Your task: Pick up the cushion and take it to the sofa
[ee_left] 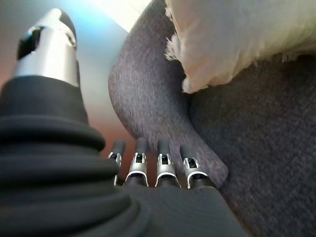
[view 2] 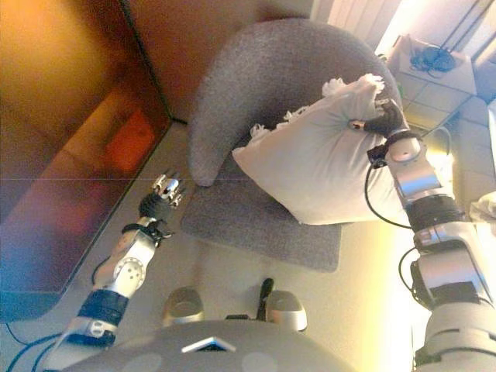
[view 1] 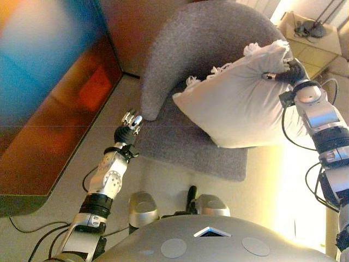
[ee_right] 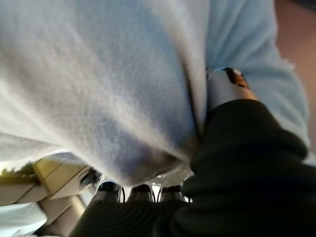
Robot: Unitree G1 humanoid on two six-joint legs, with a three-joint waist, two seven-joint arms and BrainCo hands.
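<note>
A white fringed cushion (view 1: 240, 101) hangs over the seat of a grey round-backed armchair (view 1: 196, 43), its lower corner close to the seat. My right hand (view 1: 288, 73) is shut on the cushion's upper right edge; in the right wrist view the cloth (ee_right: 108, 94) bunches between my thumb (ee_right: 224, 86) and fingers. My left hand (view 1: 130, 124) is open and empty by the armchair's left armrest end, beside the seat's front left corner. In the left wrist view its fingers (ee_left: 163, 165) point at the armrest (ee_left: 148, 103), with the cushion (ee_left: 232, 39) beyond.
A large dark-framed screen stands close on the left. A small side table (view 1: 308, 41) with dark objects stands behind the armchair at the right. Pale floor (view 1: 272, 191) lies in front of the seat.
</note>
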